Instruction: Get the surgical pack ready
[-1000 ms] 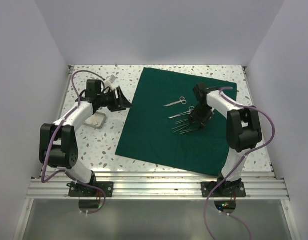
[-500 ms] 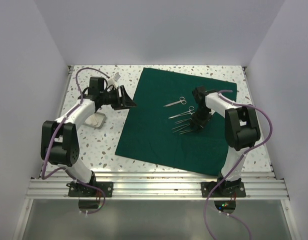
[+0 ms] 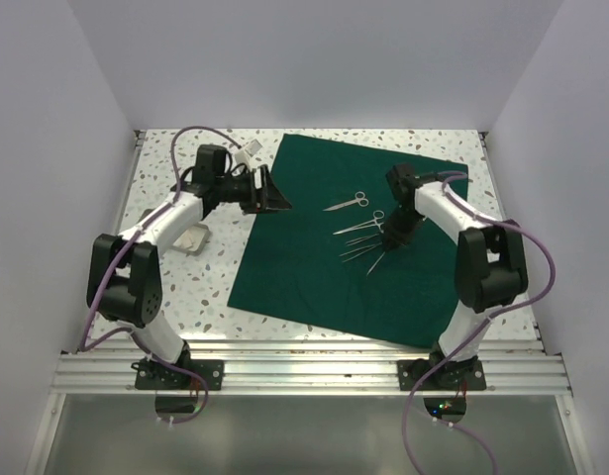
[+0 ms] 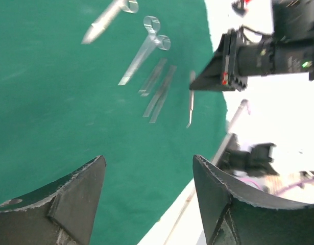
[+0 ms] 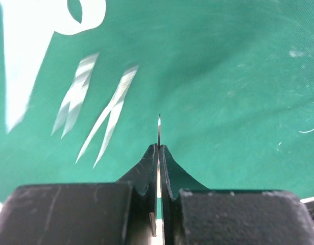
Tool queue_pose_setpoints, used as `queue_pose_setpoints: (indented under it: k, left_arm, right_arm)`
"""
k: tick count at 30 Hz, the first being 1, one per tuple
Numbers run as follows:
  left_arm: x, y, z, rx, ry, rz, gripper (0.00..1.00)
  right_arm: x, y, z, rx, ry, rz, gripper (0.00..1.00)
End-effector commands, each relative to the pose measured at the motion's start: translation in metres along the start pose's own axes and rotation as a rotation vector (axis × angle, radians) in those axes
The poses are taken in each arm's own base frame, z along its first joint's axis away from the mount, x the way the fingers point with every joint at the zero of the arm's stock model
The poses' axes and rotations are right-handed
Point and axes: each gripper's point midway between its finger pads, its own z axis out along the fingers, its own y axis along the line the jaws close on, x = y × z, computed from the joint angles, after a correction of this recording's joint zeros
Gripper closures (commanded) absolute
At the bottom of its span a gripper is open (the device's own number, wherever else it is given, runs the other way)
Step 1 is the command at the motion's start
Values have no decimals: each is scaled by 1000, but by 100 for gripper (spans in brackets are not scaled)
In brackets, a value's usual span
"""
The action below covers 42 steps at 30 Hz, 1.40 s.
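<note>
The dark green drape (image 3: 304, 267) lies spread flat on the speckled table (image 3: 175, 287), filling the middle and the 3 o'clock half of it. Near the drape's centre sits a loose cluster of steel. The far scissors (image 3: 347, 202) lie toward 12 o'clock, the near scissors (image 3: 361, 223) just beside them toward 5 o'clock, and the forceps (image 3: 357, 247) lie below those, side by side with their tips toward 8 o'clock. The right gripper (image 5: 158, 149) is at the cluster's 3 o'clock side, its fingers pressed together on a held instrument (image 5: 159, 125), a thin steel strip seen edge-on that sticks out past the fingertips toward the cloth. Whether its tip touches the drape cannot be told. In the right wrist view, two of the forceps lie on the green cloth toward 10 o'clock of the grip, apart from it. The left gripper (image 4: 149, 159) hangs over the drape's 10 o'clock edge with its fingers (image 4: 75, 194) spread wide and nothing between them. They point across the cloth toward the instruments. A small metal tray (image 3: 203, 245) holding white gauze (image 3: 189, 237) rests on the bare table at 9 o'clock of the drape, well apart from both grippers.
</note>
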Motion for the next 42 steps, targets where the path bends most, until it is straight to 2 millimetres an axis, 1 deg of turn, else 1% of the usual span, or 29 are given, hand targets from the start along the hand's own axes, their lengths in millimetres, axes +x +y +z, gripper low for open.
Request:
queue_pose_setpoints:
  k: [1,2,3,4,5,6,8,9,12,13,15,16,22,25,26,27,28,29,30,31,32,33,34,35,36,37,38,41,42]
  left_arm:
    - [-12,-41,9,193,-14,47,26]
    - [-9,-48,11,224,0,27,26]
    - [-13,-56,13,258,-14,61,25]
    - [-9,-65,17,288,2,70,24]
    - [-5,-72,17,322,22,51,24]
    - [-4,-76,19,341,30,50,24]
    - [2,-86,22,397,57,25,24]
    - [1,-92,23,431,50,50,24]
    - [7,-101,24,475,65,31,27]
    - [8,-100,26,480,76,25,28]
    - [11,-105,31,496,97,32,29]
    - [13,-102,35,492,110,37,29]
    - [21,-92,43,456,135,11,38]
    - [22,-87,45,441,150,9,61]
    - [22,-87,46,438,151,8,81]
    - [20,-85,45,430,148,2,90]
    - [19,-82,46,416,141,-1,97]
    - [19,-75,44,389,139,-22,100]
    - [17,-69,42,367,132,-29,100]
    - [14,-61,41,335,109,-3,100]
    - [12,-43,34,275,102,-45,100]
    - [10,-32,24,224,79,-38,100]
    - [3,-12,18,142,37,-67,100]
    - [2,23,-1,53,-4,-149,100]
    - [-3,38,-18,-9,-56,-175,100]
    - [-8,65,-33,-112,-114,-217,100]
    - [-3,104,-62,-227,-163,-322,100]
    - [-6,153,-120,-414,-317,-407,100]
    - [-9,157,-131,-449,-346,-409,100]
  right_arm:
    - [-16,33,-77,-250,-96,-170,100]
    - [-12,41,-87,-307,-75,-204,100]
    - [-13,58,-99,-410,-91,-272,100]
    - [-7,73,-109,-512,-82,-327,100]
    - [11,91,-127,-663,-20,-414,100]
    - [12,114,-138,-796,-49,-462,100]
    - [26,133,-154,-942,-17,-521,100]
    - [32,150,-171,-1063,-10,-554,100]
    - [46,175,-190,-1186,20,-614,100]
    - [52,182,-197,-1201,25,-635,100]
    - [60,190,-199,-1230,59,-658,100]
    - [66,193,-201,-1232,63,-669,100]
    - [71,200,-209,-1263,80,-656,100]
    - [77,202,-210,-1265,91,-668,100]
    - [78,204,-211,-1268,94,-670,100]
    - [77,204,-211,-1265,92,-668,100]
    - [75,206,-207,-1246,85,-661,80]
    - [69,205,-203,-1197,66,-643,69]
    - [65,204,-198,-1158,49,-632,64]
    - [55,208,-198,-1123,11,-632,55]
    - [40,195,-172,-951,-21,-556,49]
    - [29,189,-161,-878,-34,-519,44]
    - [20,182,-152,-806,-42,-475,40]
    - [9,167,-132,-662,-58,-426,36]
    - [1,159,-125,-609,-60,-399,35]
    - [-2,153,-119,-566,-64,-388,34]
    - [-3,145,-113,-515,-53,-379,33]
    - [-4,137,-103,-465,-51,-373,32]
    - [-3,136,-102,-463,-49,-373,32]
